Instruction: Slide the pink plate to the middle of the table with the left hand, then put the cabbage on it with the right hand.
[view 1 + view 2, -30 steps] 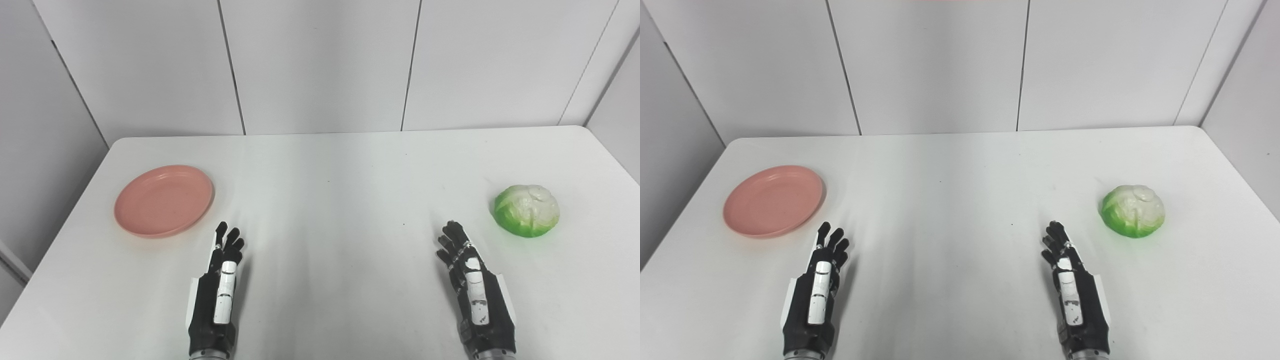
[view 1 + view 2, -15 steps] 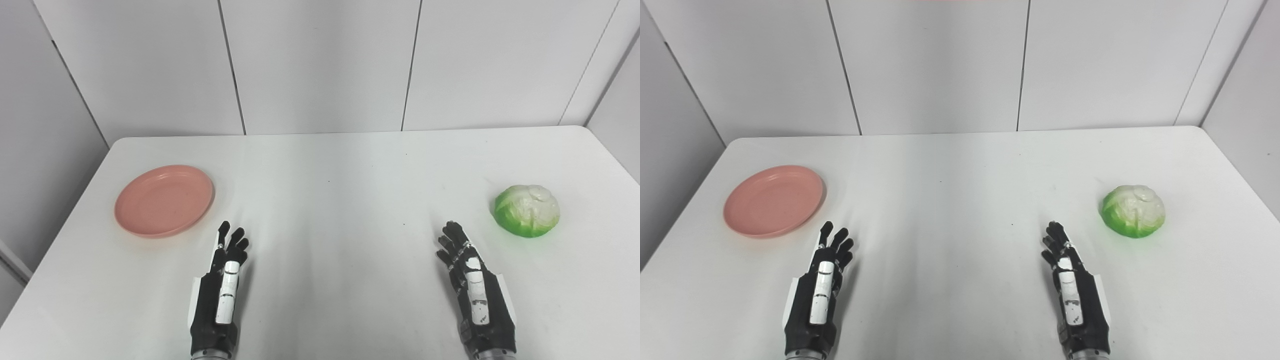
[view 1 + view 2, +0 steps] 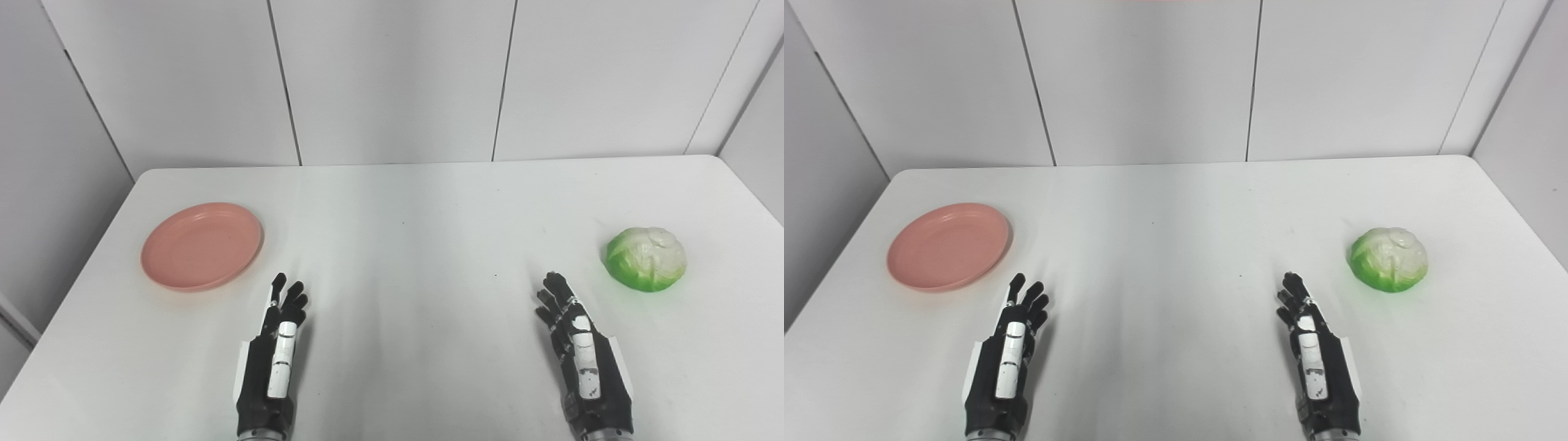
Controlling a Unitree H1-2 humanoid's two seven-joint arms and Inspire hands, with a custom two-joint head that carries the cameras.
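- Plate [image 3: 202, 246]: pink, round and shallow, so no long axis to reckon with. Lies flat near the left edge of the table [image 3: 404, 202], about midway between its far and near edges. Empty.
- Left hand [image 3: 275, 361]: near the table's near edge, left of centre, fingers stretched forward and slightly apart, holding nothing. The plate lies ahead of it and to its left, apart from the fingertips, no contact.
- Key relation: the left hand is plainly the nearer one to the plate; the table's middle lies to the plate's right. Judged need: the hand must get to the plate's left or far rim, or press down on it, to slide it rightward.
- Cabbage [image 3: 646, 258]: green and white, roundish, resting near the right edge of the table, level with the plate.
- Right hand [image 3: 582, 361]: near the near edge, right of centre, fingers extended and apart, empty. The cabbage lies ahead and to its right, not touching.
- Surface: white, smooth and matt; a plate should slide easily on it.
- Room: pale panelled walls close behind and at both sides.
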